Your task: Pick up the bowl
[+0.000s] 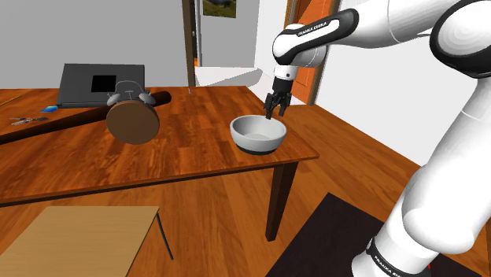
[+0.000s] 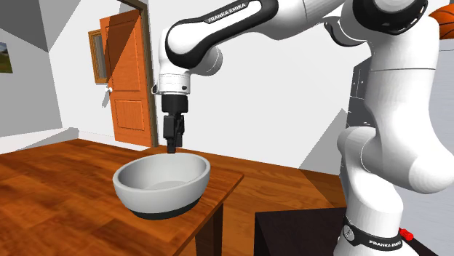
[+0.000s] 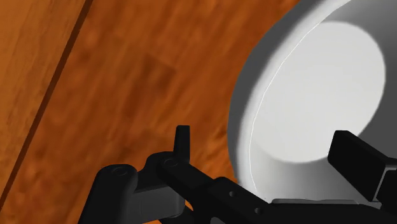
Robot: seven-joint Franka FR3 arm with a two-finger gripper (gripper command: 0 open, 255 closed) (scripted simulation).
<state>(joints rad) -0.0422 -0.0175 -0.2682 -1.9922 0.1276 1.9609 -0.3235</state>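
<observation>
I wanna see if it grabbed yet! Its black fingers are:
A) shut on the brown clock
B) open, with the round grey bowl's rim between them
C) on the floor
B: the black gripper is open, one finger over the wooden table, one over the round grey bowl.

bowl: much of its rim cut off by the wrist view's edge, a stretch hidden under the gripper | finger-to-rim contact: cannot tell | table: end at the shoulder view's left cut off by the edge | small items there: too small to identify
</observation>
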